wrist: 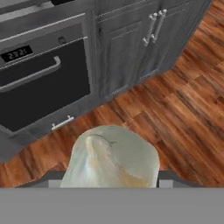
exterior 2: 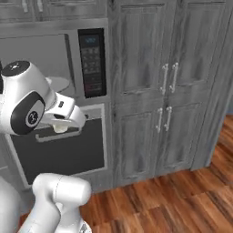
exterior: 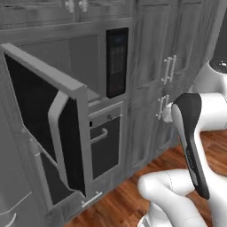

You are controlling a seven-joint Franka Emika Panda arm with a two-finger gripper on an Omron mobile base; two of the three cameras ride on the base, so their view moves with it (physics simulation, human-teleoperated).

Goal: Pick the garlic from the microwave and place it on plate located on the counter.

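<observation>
The garlic (wrist: 111,157), a pale whitish bulb, sits close in the hand view between my fingers, high above the wooden floor. My gripper (wrist: 111,180) is shut on the garlic, and the bulb hides its fingertips. In the right base view the gripper (exterior 2: 61,126) holds the garlic (exterior 2: 59,129) in front of the oven, below and outside the microwave (exterior 2: 41,57). The microwave door (exterior: 44,128) stands swung wide open to the left, with its black pane and curved grey handle facing out. Its black keypad strip (exterior: 116,62) is on the right. The plate and the counter are out of view.
A built-in oven (wrist: 39,83) with a black door and bar handle sits under the microwave. Tall dark grey cabinets (exterior 2: 164,91) with silver handles stand to the right. Wooden floor (wrist: 175,105) lies below. The open microwave door juts into the room on the left.
</observation>
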